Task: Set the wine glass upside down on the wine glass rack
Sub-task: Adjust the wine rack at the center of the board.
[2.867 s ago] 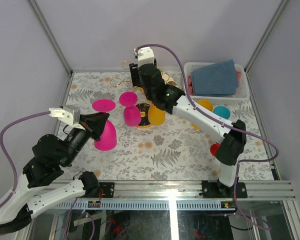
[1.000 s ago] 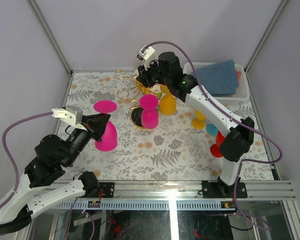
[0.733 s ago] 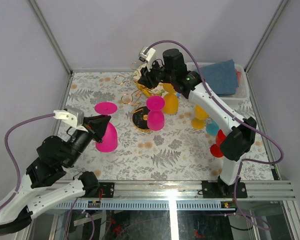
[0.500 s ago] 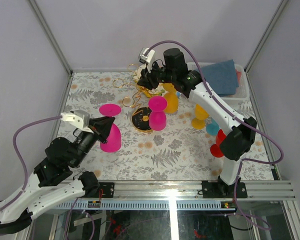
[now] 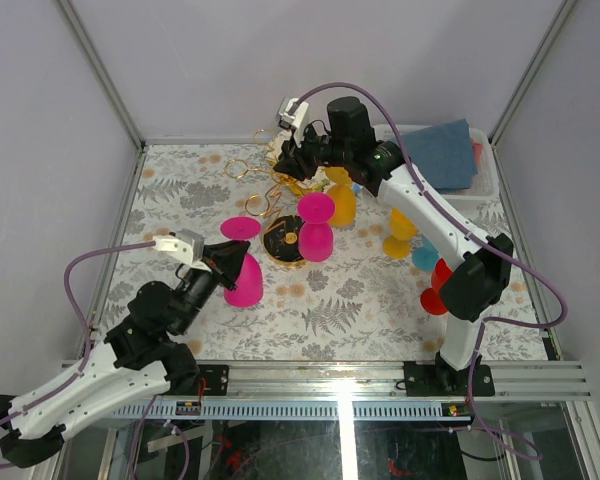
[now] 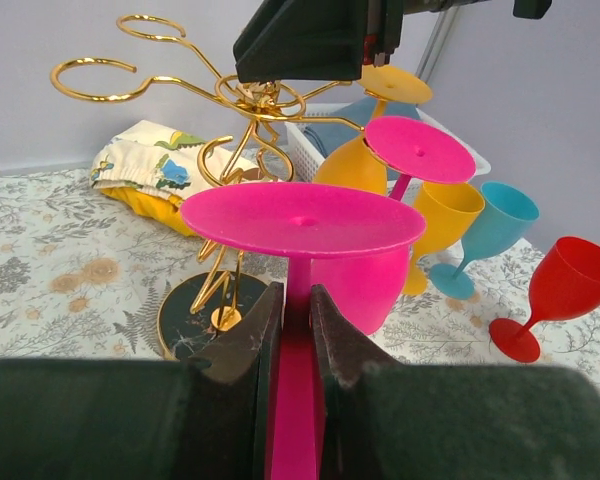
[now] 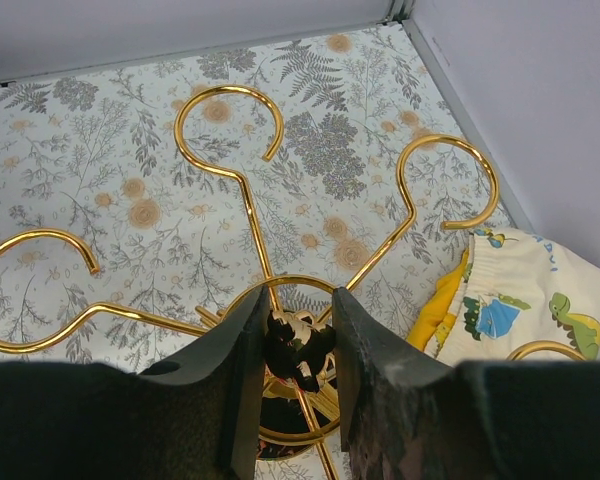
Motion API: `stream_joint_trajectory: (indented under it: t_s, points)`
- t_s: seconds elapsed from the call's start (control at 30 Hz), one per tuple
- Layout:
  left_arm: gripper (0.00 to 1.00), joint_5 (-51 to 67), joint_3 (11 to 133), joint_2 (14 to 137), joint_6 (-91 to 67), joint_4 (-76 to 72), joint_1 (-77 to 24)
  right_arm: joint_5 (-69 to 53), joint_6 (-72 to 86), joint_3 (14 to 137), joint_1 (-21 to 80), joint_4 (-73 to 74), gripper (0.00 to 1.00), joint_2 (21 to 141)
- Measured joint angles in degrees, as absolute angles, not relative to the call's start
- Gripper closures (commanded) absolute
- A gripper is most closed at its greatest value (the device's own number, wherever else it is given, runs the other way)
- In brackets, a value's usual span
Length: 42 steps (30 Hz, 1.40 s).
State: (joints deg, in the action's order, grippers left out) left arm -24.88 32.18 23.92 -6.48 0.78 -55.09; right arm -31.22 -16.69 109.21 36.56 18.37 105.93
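My left gripper (image 6: 290,300) is shut on the stem of a pink wine glass (image 6: 302,218), held upside down with its foot up. In the top view this glass (image 5: 245,286) sits just left of the wine glass rack, with the left gripper (image 5: 227,262) beside it. The rack is gold wire with loop arms (image 6: 170,82) on a round black base (image 5: 279,241). My right gripper (image 7: 295,335) is shut on the rack's top knob (image 7: 298,348), also seen from the top (image 5: 290,160). A second pink glass (image 5: 315,235) and a yellow glass (image 5: 340,205) hang upside down on the rack.
A white bin with a blue cloth (image 5: 435,155) stands at the back right. A yellow glass (image 5: 400,235), a teal glass (image 5: 425,258) and a red glass (image 5: 435,290) stand right of the rack. A patterned cloth (image 6: 155,170) lies behind the rack.
My left arm has carried the pink glass to the right, close to the rack's base. My right gripper, which moved earlier, has stayed on the rack's top for the last half second.
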Motion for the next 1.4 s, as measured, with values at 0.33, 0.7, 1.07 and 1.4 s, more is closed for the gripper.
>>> stream_joint_trajectory:
  t_s: [0.33,0.7,1.07,1.4]
  points:
    - [1.0,-22.28,21.34,24.51,0.71,-15.0,-55.09,-34.06,-21.67,113.47,36.38,25.12,1.0,107.09]
    - [1.0,-19.53,15.0,25.34,12.27,-31.9,-55.07,-38.83,-26.74,118.61,35.99,31.9,1.0,109.58]
    - [1.0,-5.13,12.6,32.71,10.59,-44.47,-37.63,-43.33,-29.19,121.34,35.46,34.52,1.0,111.5]
    - [1.0,10.07,11.07,47.29,4.51,-61.67,-24.91,-44.73,-29.17,118.56,35.44,31.81,1.0,110.39]
